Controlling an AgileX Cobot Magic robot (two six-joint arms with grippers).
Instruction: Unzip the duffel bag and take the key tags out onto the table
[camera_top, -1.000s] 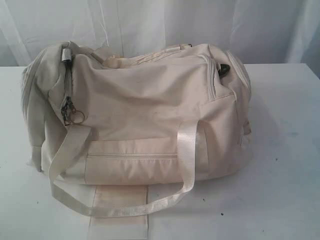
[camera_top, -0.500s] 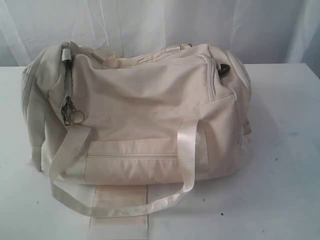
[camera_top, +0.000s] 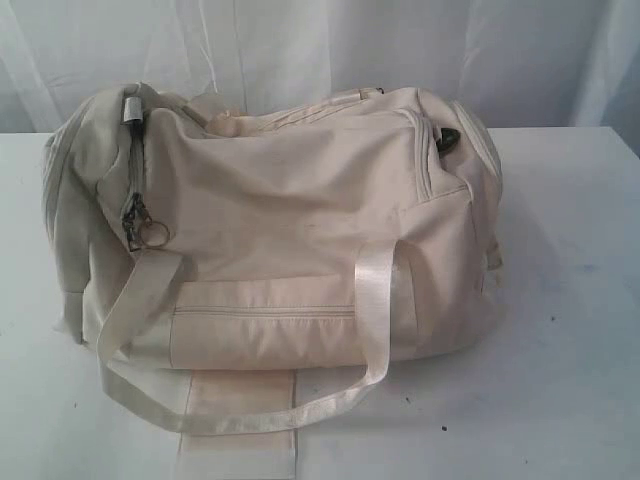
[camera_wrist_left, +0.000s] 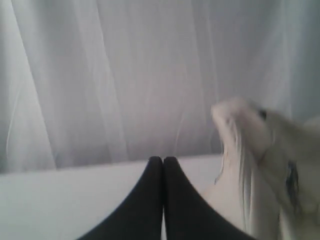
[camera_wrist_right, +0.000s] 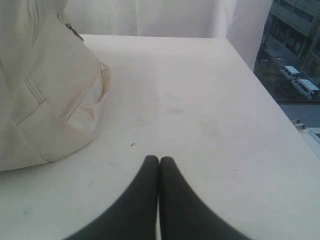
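The cream duffel bag (camera_top: 290, 220) lies zipped shut on the white table (camera_top: 570, 330), its front pocket facing the exterior camera. Metal ring zipper pulls (camera_top: 150, 232) hang at its left end. A pale webbing strap (camera_top: 240, 415) loops over the table in front. No key tags show in any view. Neither arm appears in the exterior view. My left gripper (camera_wrist_left: 163, 159) is shut and empty, with the bag's end (camera_wrist_left: 265, 165) blurred beside it. Over bare table my right gripper (camera_wrist_right: 159, 158) is shut and empty, the bag (camera_wrist_right: 45, 90) a short way off to one side.
White curtains (camera_top: 320, 50) hang behind the table. The right wrist view shows the table's edge (camera_wrist_right: 280, 110) with a window and street beyond it. A dark buckle (camera_top: 449, 138) sits on the bag's right end.
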